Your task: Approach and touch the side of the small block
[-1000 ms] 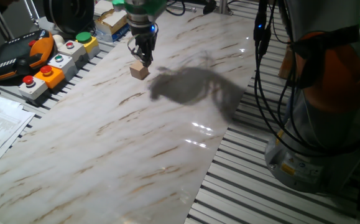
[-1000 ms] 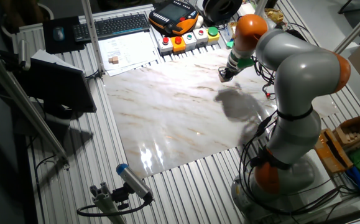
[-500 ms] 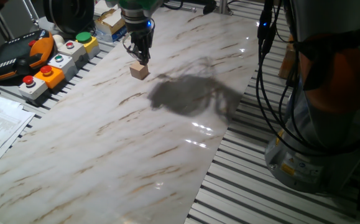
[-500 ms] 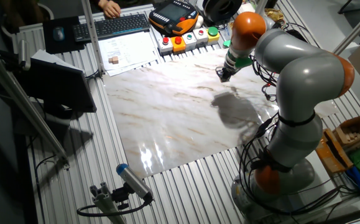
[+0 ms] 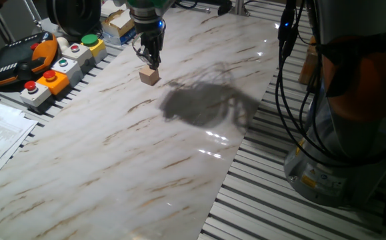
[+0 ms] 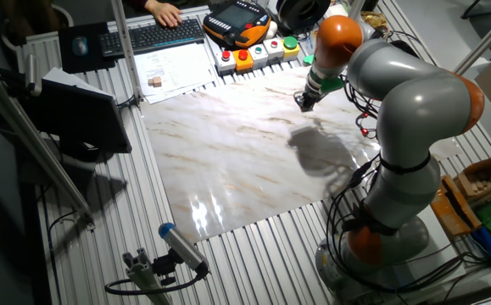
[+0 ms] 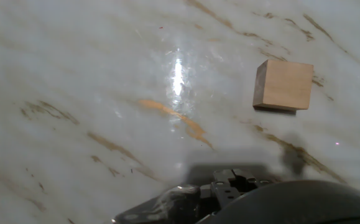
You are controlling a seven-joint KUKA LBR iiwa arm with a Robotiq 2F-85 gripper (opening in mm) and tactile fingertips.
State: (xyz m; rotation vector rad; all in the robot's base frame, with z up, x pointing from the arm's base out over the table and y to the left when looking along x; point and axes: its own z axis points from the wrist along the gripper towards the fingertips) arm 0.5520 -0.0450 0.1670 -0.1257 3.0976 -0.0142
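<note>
1. The gripper (image 5: 154,63) hung just behind the block (image 5: 149,76), on the side toward the button boxes (image 5: 53,73), its tips high over the table (image 5: 179,153) and well above the block's top edge.
2. Its fingers looked pressed together into one dark point and carried nothing, though the fixed views were too small to be sure, so I could not tell its opening for certain.
3. The tips were not yet touching the block, though in one fixed view they seemed to meet its upper far edge, while the hand view showed the block (image 7: 283,85) off to the upper right with bare marble between it and the hand.
4. In the other fixed view the gripper (image 6: 301,102) sat near the button boxes at the table's far edge, and the block was hidden or too small to pick out there.
5. The step in hand was, I judged, still the high approach toward the block's side.
6. To do it well, the tips should drop below the block's top edge, then creep sideways toward the face nearest them.
7. The cube looked light and would slide on the slick marble, so the contact should be slow and stop at first touch.
</note>
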